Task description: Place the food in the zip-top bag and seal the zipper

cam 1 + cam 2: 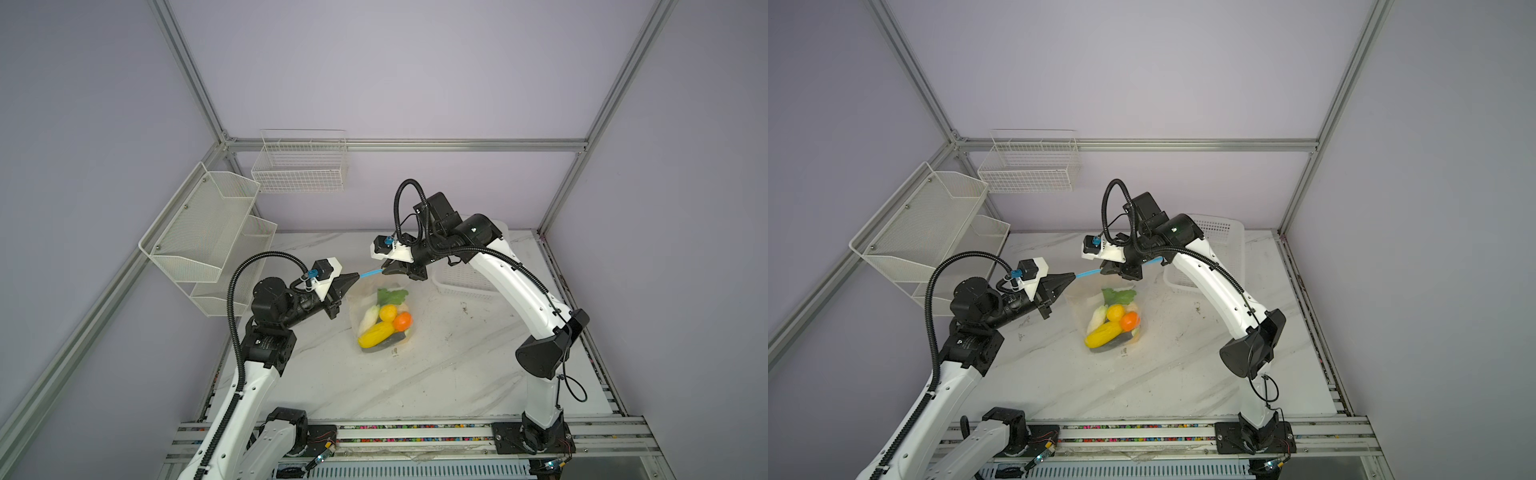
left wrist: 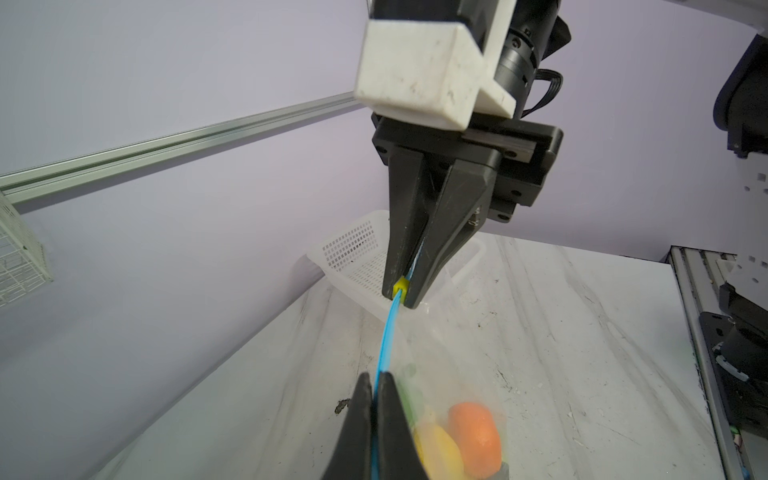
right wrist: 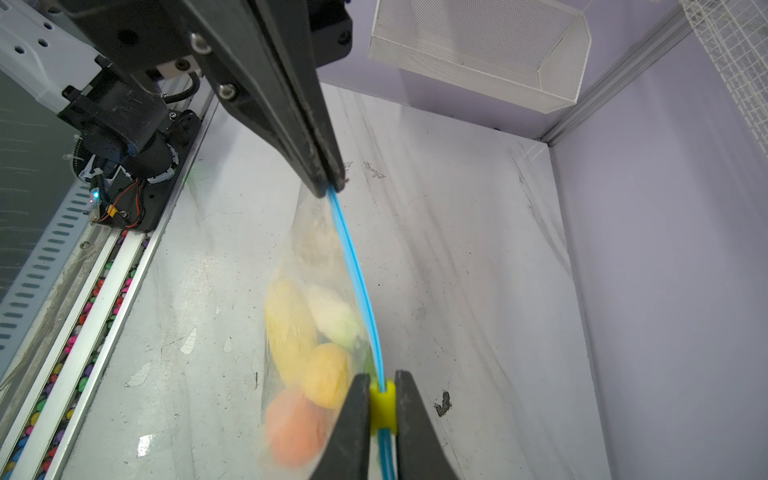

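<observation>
Beyond left gripper, pinched on zipper, yellow slider is clamped by right gripper; sealing pull is needed.

Left arm and right arm: white shells, black joints. Black ribbed cable loops beside each wrist. Left claw and right claw: black tapered fingers, white camera mount, blue connector.
</observation>
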